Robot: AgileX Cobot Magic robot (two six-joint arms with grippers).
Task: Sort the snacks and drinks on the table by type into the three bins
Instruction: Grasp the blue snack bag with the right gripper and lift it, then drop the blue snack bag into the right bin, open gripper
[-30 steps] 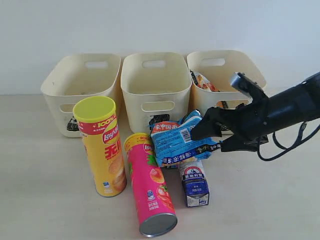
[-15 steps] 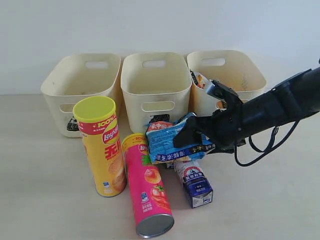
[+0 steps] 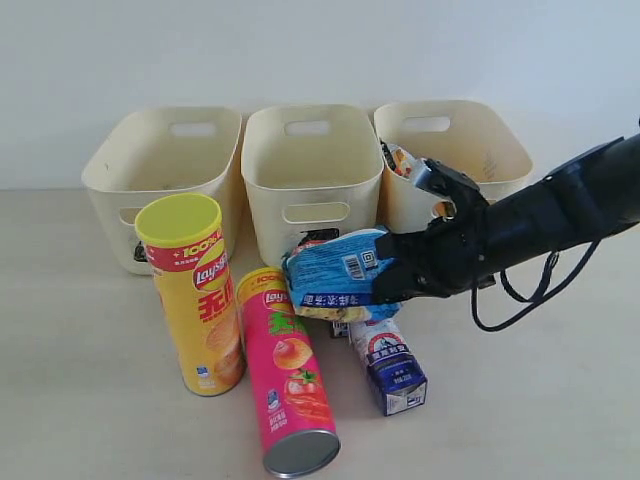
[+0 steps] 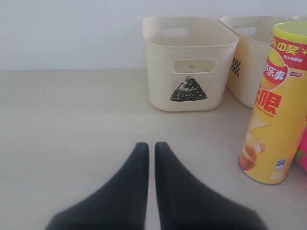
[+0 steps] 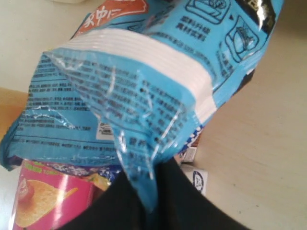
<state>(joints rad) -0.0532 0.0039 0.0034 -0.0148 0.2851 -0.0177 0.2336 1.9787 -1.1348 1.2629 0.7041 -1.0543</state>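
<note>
Exterior view: the black right gripper (image 3: 388, 280) is clamped on the crinkly blue plastic packet (image 3: 333, 275), with the small blue-and-white box carton (image 3: 392, 368) just below the jaws. Left wrist view: the left gripper (image 4: 149, 146) has its jaws nearly together (a thin slit between them), empty; the cream triangle-marked plastic bin (image 4: 189, 48) sits ahead of them. Right wrist view: the packet's gathered blue wrapper is pinched between the jaws.

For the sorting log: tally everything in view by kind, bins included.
Chip tubes: 2, the yellow tube and the pink tube.
Packets: 2, the blue packet and the orange-white packet.
Drink cartons: 1 clearly seen, the blue-and-white carton.
Bins: 3, left bin, middle bin, right bin.
Total: 9, with the small box partly hidden under the blue packet.
</note>
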